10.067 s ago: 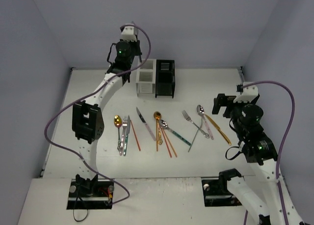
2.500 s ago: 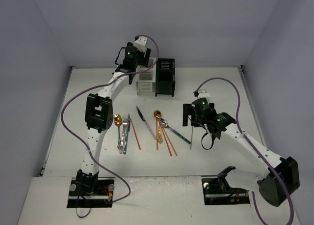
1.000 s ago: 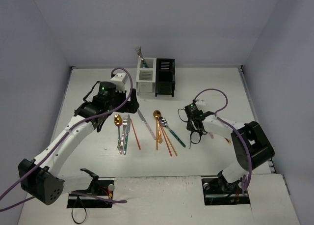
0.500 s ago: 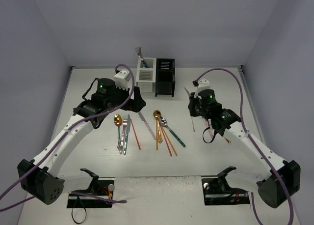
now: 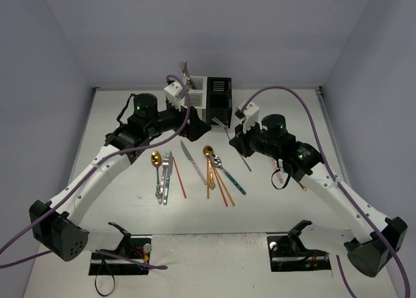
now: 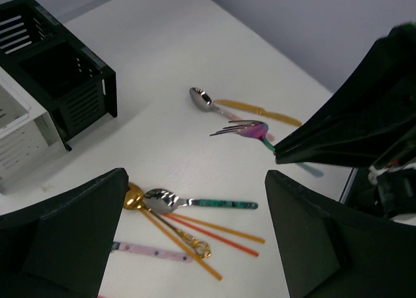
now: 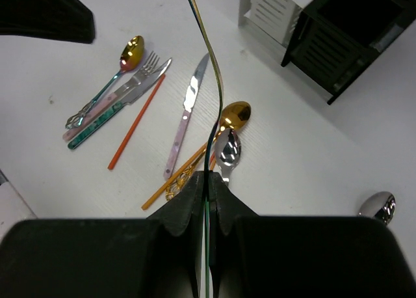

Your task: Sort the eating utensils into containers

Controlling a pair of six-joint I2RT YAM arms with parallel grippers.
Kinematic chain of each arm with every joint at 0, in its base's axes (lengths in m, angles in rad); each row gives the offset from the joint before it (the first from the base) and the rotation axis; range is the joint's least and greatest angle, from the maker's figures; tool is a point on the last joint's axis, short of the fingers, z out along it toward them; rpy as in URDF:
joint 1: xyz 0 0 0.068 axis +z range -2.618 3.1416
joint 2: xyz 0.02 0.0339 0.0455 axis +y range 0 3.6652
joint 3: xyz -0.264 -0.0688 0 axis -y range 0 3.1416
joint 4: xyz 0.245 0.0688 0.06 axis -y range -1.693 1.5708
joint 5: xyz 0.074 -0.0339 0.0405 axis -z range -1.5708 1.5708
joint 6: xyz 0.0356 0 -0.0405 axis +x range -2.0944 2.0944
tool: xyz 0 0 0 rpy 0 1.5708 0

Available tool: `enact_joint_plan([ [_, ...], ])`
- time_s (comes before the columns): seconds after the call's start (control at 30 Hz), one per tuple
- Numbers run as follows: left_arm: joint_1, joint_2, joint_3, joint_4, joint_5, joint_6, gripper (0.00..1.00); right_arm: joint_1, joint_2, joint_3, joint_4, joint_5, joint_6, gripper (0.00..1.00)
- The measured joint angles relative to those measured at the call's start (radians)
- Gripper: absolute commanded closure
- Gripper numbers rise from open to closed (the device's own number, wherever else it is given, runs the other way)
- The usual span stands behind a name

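Right of centre in the overhead view, the right jaws pinch a fork [image 6: 244, 129] mid-handle, clear of the tabletop [image 5: 286, 103]. Its tines aim up-left at the nearby black caddy [image 5: 219, 103]. The left jaws gape wide, holding nothing, beside the white caddy [image 5: 195, 109].

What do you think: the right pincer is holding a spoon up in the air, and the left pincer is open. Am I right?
Almost. The right pincer holds a fork, not a spoon; the left wrist view shows its prongs. It is up in the air, and the left pincer is open.
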Motion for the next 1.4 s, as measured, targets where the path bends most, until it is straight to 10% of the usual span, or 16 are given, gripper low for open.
enact_joint_plan([
  [0.43,0.036,-0.014,0.034,-0.060,0.145,0.254,0.29,0.000,-0.007,0.004,-0.009,-0.123,-0.059,1.00],
  [1.4,-0.245,0.236,0.387,-0.130,-0.525,-0.623,0.28,0.043,-0.010,0.064,-0.006,0.391,-0.093,1.00],
])
